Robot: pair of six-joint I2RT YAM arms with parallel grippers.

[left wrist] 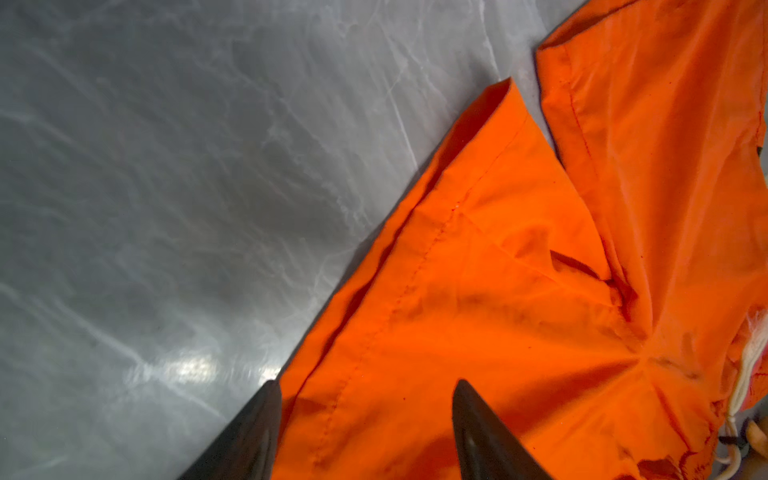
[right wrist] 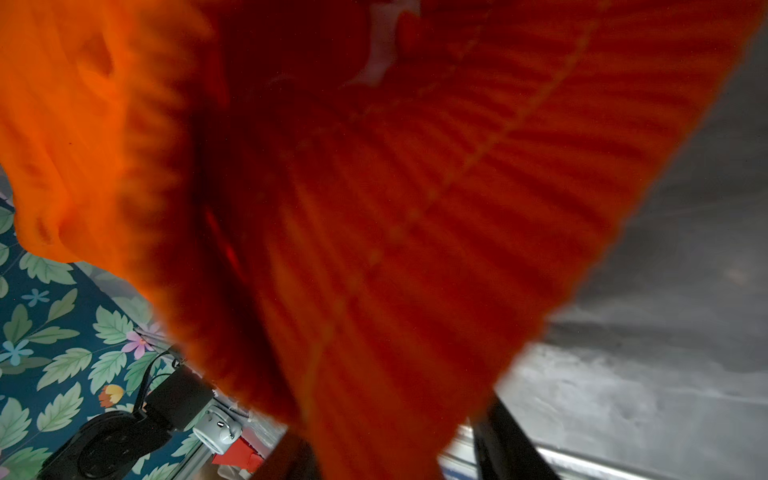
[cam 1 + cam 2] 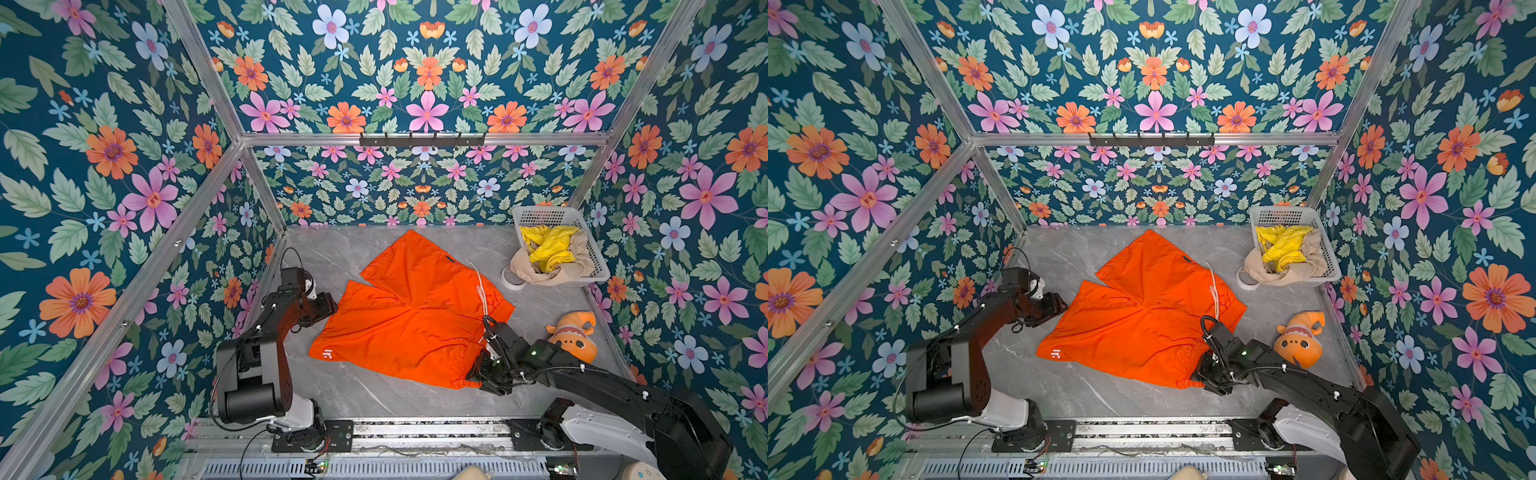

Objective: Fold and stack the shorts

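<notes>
The orange shorts point(image 3: 415, 316) point(image 3: 1142, 320) lie spread flat on the grey table, legs toward the left and white drawstring point(image 3: 482, 291) toward the right. My left gripper point(image 3: 332, 306) point(image 1: 365, 382) is open and hovers over the hem of the nearer leg point(image 1: 415, 270). My right gripper point(image 3: 476, 372) point(image 3: 1200, 374) is at the near waistband corner. The ribbed waistband point(image 2: 395, 208) is lifted and runs between its fingers point(image 2: 511, 449), which stand apart; their tips are hidden. The yellow shorts point(image 3: 548, 245) and the beige shorts point(image 3: 579, 259) sit crumpled in the basket.
The white basket point(image 3: 540, 212) stands at the back right corner, with a white tape roll point(image 3: 511, 281) beside it. An orange plush fish point(image 3: 575, 332) lies by the right wall, close to my right arm. A black hook rail point(image 3: 422, 139) hangs on the back wall.
</notes>
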